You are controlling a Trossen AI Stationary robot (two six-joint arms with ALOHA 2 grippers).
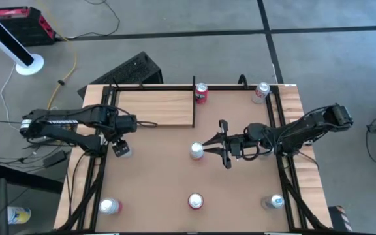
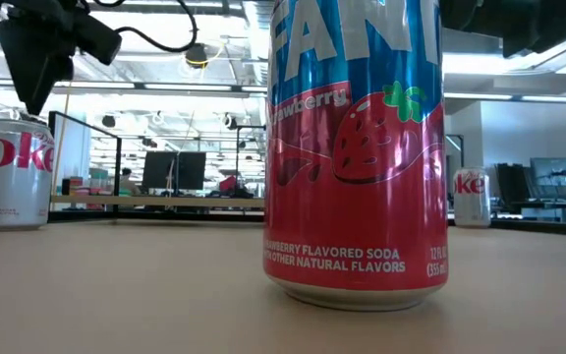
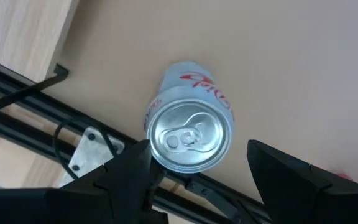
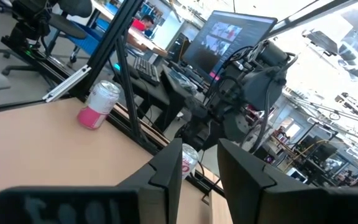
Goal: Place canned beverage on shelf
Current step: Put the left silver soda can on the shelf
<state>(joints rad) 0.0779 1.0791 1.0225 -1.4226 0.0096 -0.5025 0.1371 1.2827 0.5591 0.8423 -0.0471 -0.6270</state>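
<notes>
— Hovering over the silver can [image 1: 124,151] at the worktop's [image 1: 162,189] nine o'clock edge, the left gripper [image 3: 197,171] has its fingers spread around it, not touching.

— And the shelf [image 1: 155,108]?

— At eleven o'clock, bare.

— The right gripper [image 1: 215,145]?

— Near centre — slightly open beside another silver can [image 1: 197,151], which stands at its nine o'clock.
</notes>
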